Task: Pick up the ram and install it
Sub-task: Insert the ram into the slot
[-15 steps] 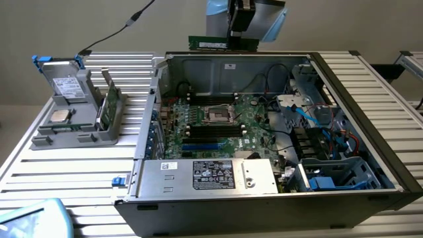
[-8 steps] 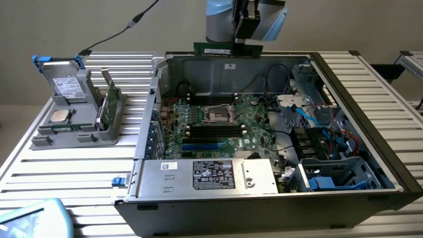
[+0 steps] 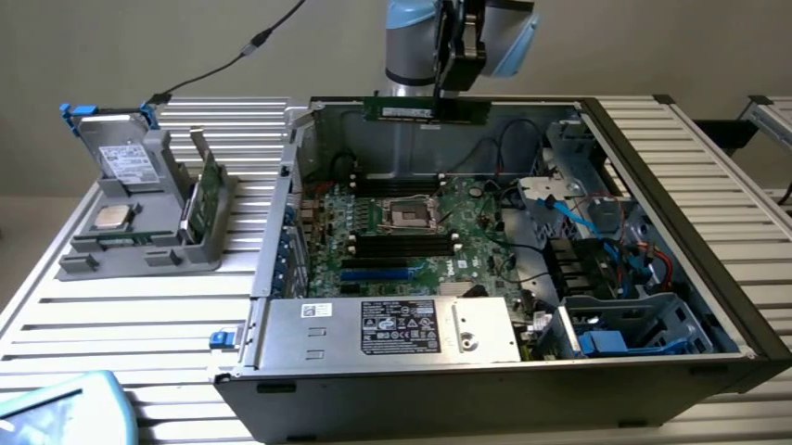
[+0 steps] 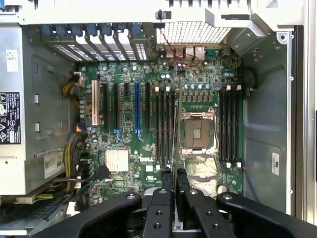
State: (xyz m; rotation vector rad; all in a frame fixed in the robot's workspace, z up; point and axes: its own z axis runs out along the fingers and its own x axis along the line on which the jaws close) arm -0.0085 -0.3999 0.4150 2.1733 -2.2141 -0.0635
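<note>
My gripper [image 3: 450, 93] is shut on the ram [image 3: 427, 111], a long green stick with a white label. It hangs level in the air over the far part of the open computer case [image 3: 669, 185]. From the wrist camera the ram [image 4: 177, 124] appears edge-on as a thin line running out from between the black fingers [image 4: 167, 184]. That line lies over the motherboard [image 4: 124, 109], between a bank of black memory slots [image 4: 165, 126] and the processor socket [image 4: 197, 133]. A second bank of slots [image 4: 230, 126] sits on the socket's other side. The ram is well above the board.
A grey holder [image 3: 136, 246] on the exterior view's left carries a metal drive with blue handles [image 3: 124, 153], a silver processor chip [image 3: 111, 218] and another upright green board [image 3: 204, 195]. The power supply [image 3: 396, 329] fills the case's near side. Cables and drive cages [image 3: 606, 250] crowd the exterior view's right.
</note>
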